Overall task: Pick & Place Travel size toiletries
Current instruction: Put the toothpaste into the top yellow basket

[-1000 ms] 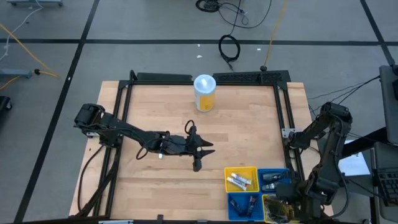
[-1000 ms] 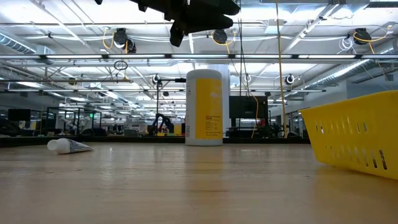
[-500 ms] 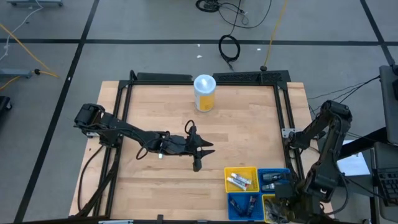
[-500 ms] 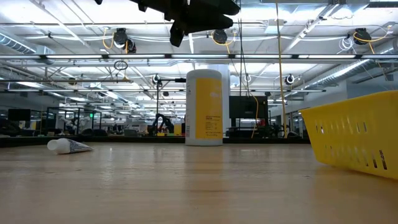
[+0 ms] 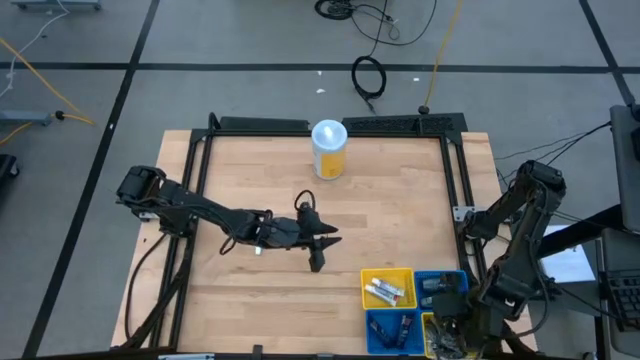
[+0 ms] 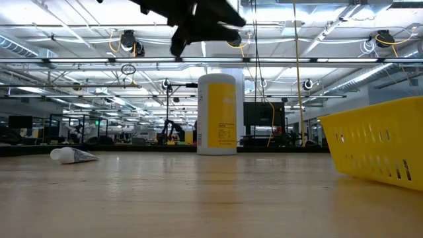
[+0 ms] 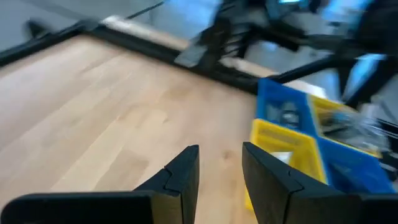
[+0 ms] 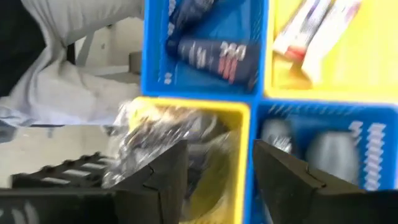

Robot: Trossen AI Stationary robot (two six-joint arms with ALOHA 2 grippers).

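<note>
One white tube (image 6: pixel 73 155) lies on its side on the table, left of the tall yellow-and-white canister (image 6: pixel 217 114). More toiletries lie in four small bins at the near right: white tubes in a yellow bin (image 5: pixel 388 288), dark blue tubes in a blue bin (image 8: pixel 205 53), grey round pieces in another blue bin (image 8: pixel 323 149), and crinkly packets in a second yellow bin (image 8: pixel 168 134). My right gripper (image 8: pixel 221 168) hangs open over that packet bin. My left gripper (image 5: pixel 318 250) hovers open above the table's middle, with nothing between its fingers (image 7: pixel 186 174).
A black frame (image 5: pixel 330 125) borders the wooden table. The canister (image 5: pixel 329 148) stands at the far middle. The bins (image 5: pixel 440 288) fill the near right corner, and the yellow one shows as a wall (image 6: pixel 380 142) in the low view. Bare wood lies left of the bins.
My left gripper has shifted a little toward the table's left edge, still high above the wood. My right gripper has opened and moved a little toward the table's middle, still over the bins.
</note>
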